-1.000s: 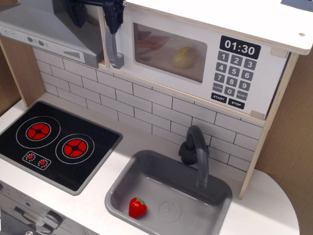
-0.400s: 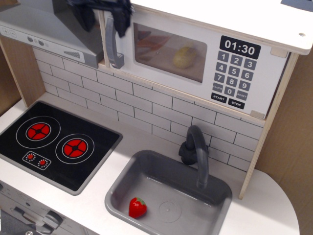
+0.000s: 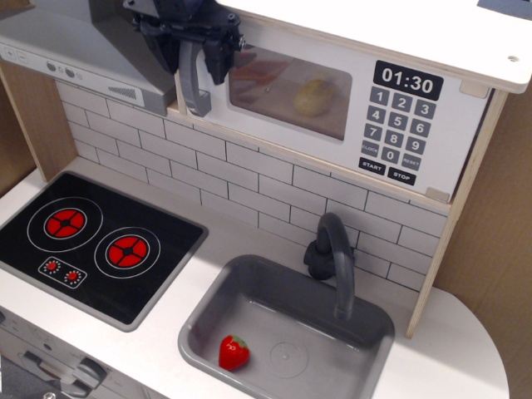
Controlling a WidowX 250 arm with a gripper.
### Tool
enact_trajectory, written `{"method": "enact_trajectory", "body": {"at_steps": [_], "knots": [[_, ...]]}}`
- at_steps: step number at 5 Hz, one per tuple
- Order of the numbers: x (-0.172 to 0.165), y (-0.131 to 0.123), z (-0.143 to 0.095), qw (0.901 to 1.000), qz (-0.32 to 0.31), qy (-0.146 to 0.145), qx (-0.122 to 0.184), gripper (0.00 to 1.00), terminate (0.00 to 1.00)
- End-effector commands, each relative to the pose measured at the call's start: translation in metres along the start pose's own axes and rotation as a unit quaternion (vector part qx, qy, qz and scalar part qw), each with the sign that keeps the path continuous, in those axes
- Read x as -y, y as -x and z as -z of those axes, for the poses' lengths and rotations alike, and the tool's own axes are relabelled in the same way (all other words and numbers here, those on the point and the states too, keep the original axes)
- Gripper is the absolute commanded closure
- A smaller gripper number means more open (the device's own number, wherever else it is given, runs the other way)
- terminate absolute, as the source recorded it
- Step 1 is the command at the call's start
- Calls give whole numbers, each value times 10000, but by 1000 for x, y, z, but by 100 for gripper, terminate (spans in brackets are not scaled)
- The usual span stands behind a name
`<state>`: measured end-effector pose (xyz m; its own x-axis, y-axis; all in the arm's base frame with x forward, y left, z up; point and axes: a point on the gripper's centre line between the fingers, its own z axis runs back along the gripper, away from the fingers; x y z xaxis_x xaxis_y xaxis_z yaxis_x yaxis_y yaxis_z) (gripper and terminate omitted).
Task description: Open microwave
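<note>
The white toy microwave [image 3: 349, 108] sits at the upper middle, with a black clock display [image 3: 407, 81] reading 01:30 and a grey keypad [image 3: 396, 133]. Its door looks closed. A yellowish item [image 3: 313, 96] shows behind the clear window [image 3: 274, 91]. The grey vertical bar handle [image 3: 194, 87] is at the door's left edge. My black gripper [image 3: 193, 55] comes in from the top. It is open, with one finger on each side of the handle's upper part. I cannot tell whether the fingers touch the handle.
A grey slanted range hood [image 3: 75, 50] is left of the microwave. Below are a black cooktop [image 3: 91, 241] with red burners, a grey sink [image 3: 208, 316] holding a red strawberry [image 3: 233, 352], and a dark faucet [image 3: 334, 258]. A wooden side panel [image 3: 457, 208] stands at right.
The gripper has shifted right and lower. It now straddles the handle with its fingers spread, where before one finger sat in front of it. The door has not moved.
</note>
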<state>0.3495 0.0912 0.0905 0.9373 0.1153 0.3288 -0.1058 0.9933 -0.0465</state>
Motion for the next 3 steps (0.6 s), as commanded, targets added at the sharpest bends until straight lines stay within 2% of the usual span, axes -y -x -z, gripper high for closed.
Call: {"method": "enact_trajectory", "body": {"at_steps": [1, 3], "knots": [[-5, -12, -22, 9992, 105, 221, 323, 100, 0], [-8, -15, -24, 9988, 41, 266, 415, 100, 0]]}}
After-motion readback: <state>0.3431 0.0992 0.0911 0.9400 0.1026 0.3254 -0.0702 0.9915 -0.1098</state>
